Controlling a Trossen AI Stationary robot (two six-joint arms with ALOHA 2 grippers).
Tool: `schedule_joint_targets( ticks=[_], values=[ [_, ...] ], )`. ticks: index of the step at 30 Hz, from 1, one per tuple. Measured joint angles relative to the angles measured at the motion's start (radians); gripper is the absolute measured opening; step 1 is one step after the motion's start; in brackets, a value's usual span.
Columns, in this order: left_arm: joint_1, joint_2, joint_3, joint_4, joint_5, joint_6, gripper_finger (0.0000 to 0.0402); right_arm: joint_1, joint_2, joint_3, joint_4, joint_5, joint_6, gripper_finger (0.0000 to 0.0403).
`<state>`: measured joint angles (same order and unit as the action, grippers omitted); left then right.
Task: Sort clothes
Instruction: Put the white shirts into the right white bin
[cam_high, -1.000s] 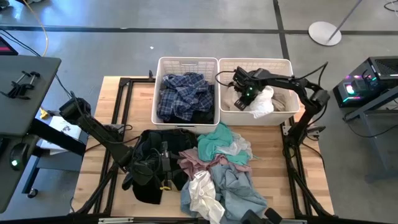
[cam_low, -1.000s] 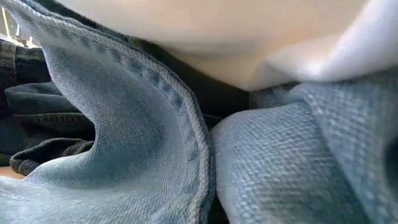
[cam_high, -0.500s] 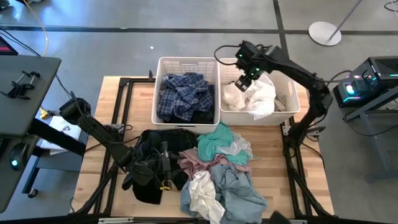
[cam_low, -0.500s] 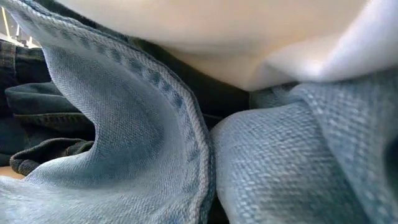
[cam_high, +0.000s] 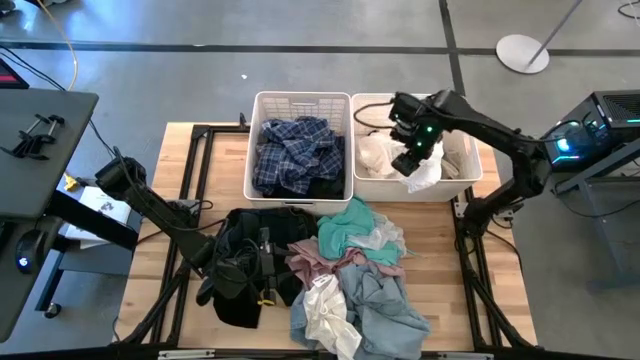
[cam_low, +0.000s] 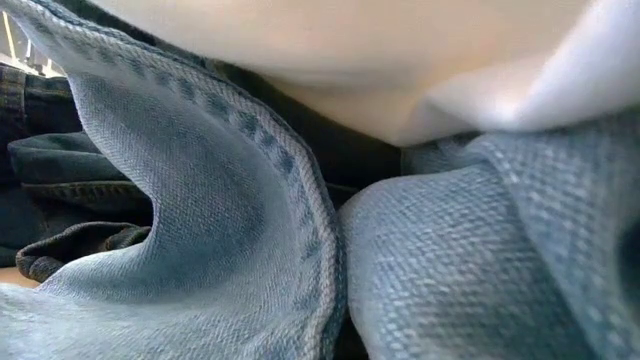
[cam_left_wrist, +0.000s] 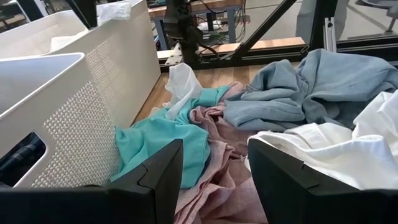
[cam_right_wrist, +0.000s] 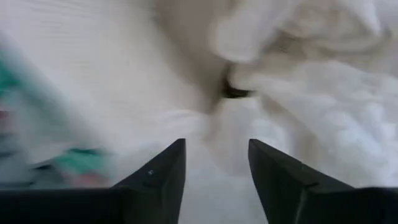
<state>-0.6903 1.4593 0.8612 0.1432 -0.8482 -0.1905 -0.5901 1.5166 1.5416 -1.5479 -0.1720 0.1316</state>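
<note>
The table (cam_high: 150, 215) is pale wood, and it carries everything in 2 zones, which looks like the point of the layout: unsorted clothes (cam_high: 330, 275) heaped loose toward the front edge, 2 white slatted plastic baskets side by side along the back edge to receive them. The heap is soft and crumpled: pale blue denim (cam_high: 385, 305) and white (cam_high: 322, 312) near the front edge, teal (cam_high: 350, 228) and pink (cam_high: 312, 262) in the middle, black (cam_high: 240, 262) on its left.

The left basket (cam_high: 300, 100) holds navy plaid (cam_high: 292, 150), the right basket (cam_high: 455, 172) white cloth (cam_high: 395, 155), so darks and lights appear to be kept apart.

The right gripper (cam_high: 410, 163) hangs over the right basket, fingers apart and empty. The left gripper (cam_left_wrist: 214, 168) hovers above the heap beside the black garment, fingers parted, nothing between them.
</note>
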Motion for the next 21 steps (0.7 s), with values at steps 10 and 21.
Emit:
schedule_joint_targets(
  ticks=[10, 21],
  values=[
    [0.000, 0.000, 0.000, -0.009, 0.000, -0.001, 0.0172, -0.152, 0.029, -0.382, 0.305, 0.150, -0.014, 0.0117],
    [0.011, 0.000, 0.000, -0.013, 0.000, -0.016, 0.0172, -0.195, 0.028, -0.433, 0.497, 0.278, -0.062, 0.0117]
  ],
)
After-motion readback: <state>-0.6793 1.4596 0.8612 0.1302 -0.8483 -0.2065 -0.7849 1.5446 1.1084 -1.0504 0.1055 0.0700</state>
